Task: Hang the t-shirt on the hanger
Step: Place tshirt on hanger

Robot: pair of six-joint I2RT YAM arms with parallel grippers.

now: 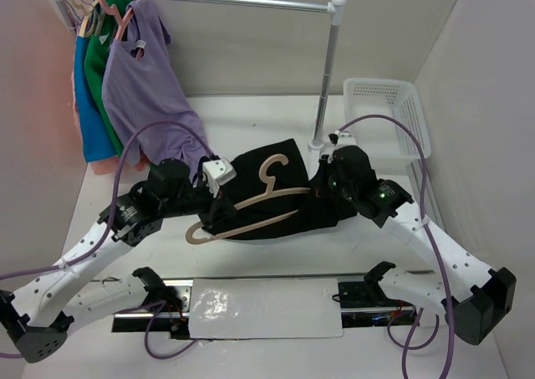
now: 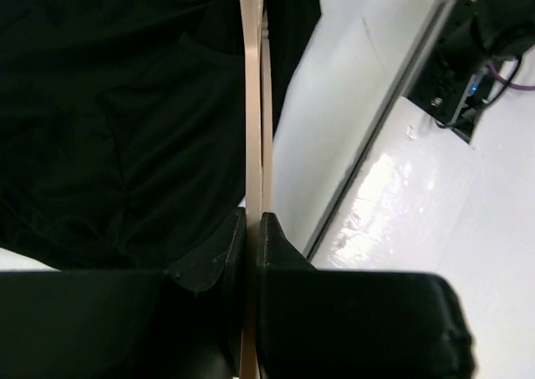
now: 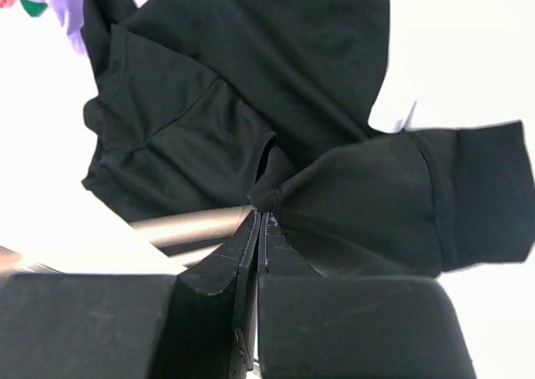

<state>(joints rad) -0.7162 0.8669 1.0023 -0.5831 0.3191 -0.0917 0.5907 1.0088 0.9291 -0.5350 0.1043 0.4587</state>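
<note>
The black t-shirt [image 1: 292, 197] lies spread on the white table between the arms. The beige hanger [image 1: 251, 216] lies across it, hook toward the back. My left gripper [image 1: 219, 202] is shut on the hanger's upper arm, left of the hook; in the left wrist view the arm [image 2: 253, 103] runs up from between the closed jaws [image 2: 253, 228] over the t-shirt [image 2: 125, 111]. My right gripper [image 1: 324, 186] is shut on a bunched fold of the t-shirt [image 3: 276, 197] at its right side, next to the hanger's arm [image 3: 180, 227].
A clothes rail [image 1: 217, 1] at the back left carries a lilac top [image 1: 146, 86], green and blue garments [image 1: 94, 86] on pink hangers. Its post [image 1: 328, 69] stands behind the shirt. A white basket [image 1: 384, 111] sits at the back right. A shiny plate [image 1: 267, 308] lies at the near edge.
</note>
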